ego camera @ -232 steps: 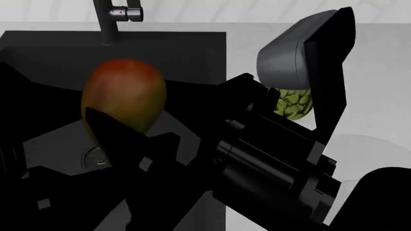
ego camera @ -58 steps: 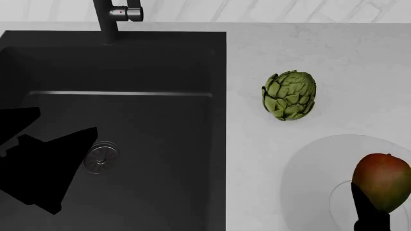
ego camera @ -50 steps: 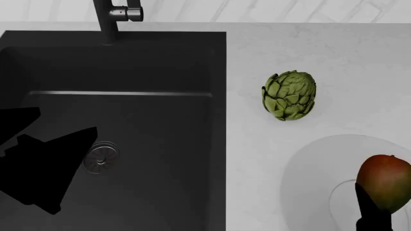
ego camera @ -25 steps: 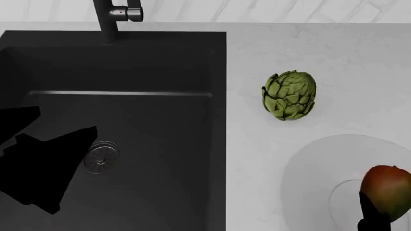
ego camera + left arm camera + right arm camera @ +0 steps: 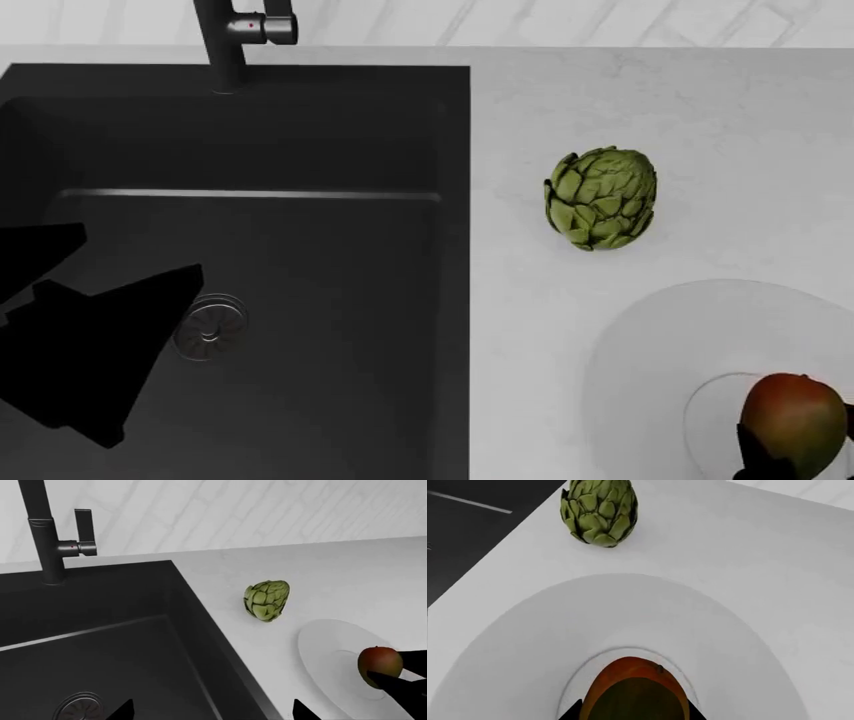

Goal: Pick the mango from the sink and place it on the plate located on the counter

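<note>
The red-orange mango [image 5: 794, 420] is over the centre well of the white plate [image 5: 641, 340] on the counter [image 5: 694, 110]. My right gripper [image 5: 774, 462] is shut on it, with one dark finger on each side in the right wrist view [image 5: 634, 715]. I cannot tell whether the mango [image 5: 635, 680] touches the plate [image 5: 594, 620]. The mango [image 5: 379, 664] and the plate [image 5: 327, 645] also show in the left wrist view. My left gripper [image 5: 212, 712] is open and empty, hovering over the black sink [image 5: 334, 300].
A green artichoke [image 5: 602, 197] lies on the counter behind the plate, to the right of the sink. The dark faucet [image 5: 220, 40] stands at the sink's back edge. The round metal drain [image 5: 214, 325] is beside my left gripper [image 5: 134, 255].
My right gripper carried the mango from the sink to the plate. In the last second it lowered the mango onto the centre well. The left arm has not moved.
</note>
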